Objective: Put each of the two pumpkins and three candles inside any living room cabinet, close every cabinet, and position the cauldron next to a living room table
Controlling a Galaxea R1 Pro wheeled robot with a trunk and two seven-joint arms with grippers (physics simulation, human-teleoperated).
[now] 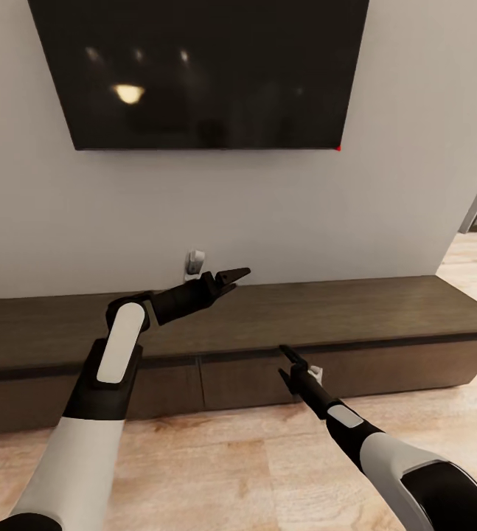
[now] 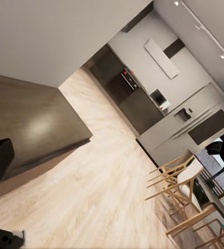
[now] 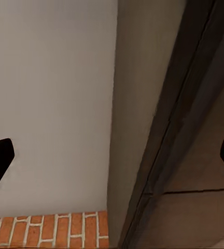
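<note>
The long low dark-brown cabinet (image 1: 385, 310) runs along the wall under a television, and all its front panels sit flush and shut. My left gripper (image 1: 232, 280) hovers open above the cabinet top (image 2: 29, 124), with nothing between its fingers. My right gripper (image 1: 286, 365) is lower, just in front of a front panel near a seam, its fingers spread wide and empty. In the right wrist view the cabinet (image 3: 205, 104) fills one side, close up. The pumpkins, candles, cauldron and table are out of view.
A large black television (image 1: 201, 74) hangs on the grey wall. A small white fitting (image 1: 194, 265) on my left wrist shows against the wall just above the cabinet. Light wood floor (image 1: 231, 472) lies in front. Wooden chairs (image 2: 182, 192) and a kitchen show far off.
</note>
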